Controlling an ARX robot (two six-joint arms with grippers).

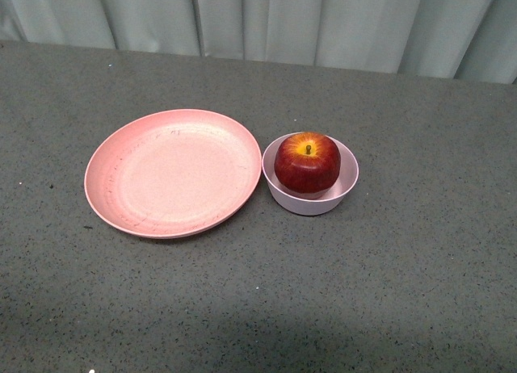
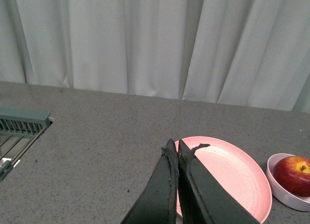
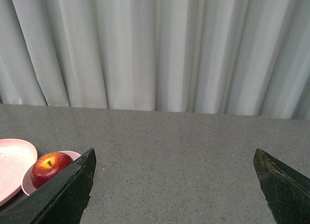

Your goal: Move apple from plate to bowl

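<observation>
Apple [image 1: 307, 162] sat stem-up in the small pink bowl [image 1: 346, 189], filling most of it; task looked done. Wide pink plate [image 1: 172, 173] just beside it held nothing. Left gripper [image 2: 177, 151] was clenched and empty, right gripper [image 3: 174, 161] spread wide, both well clear, likely retracted.
</observation>
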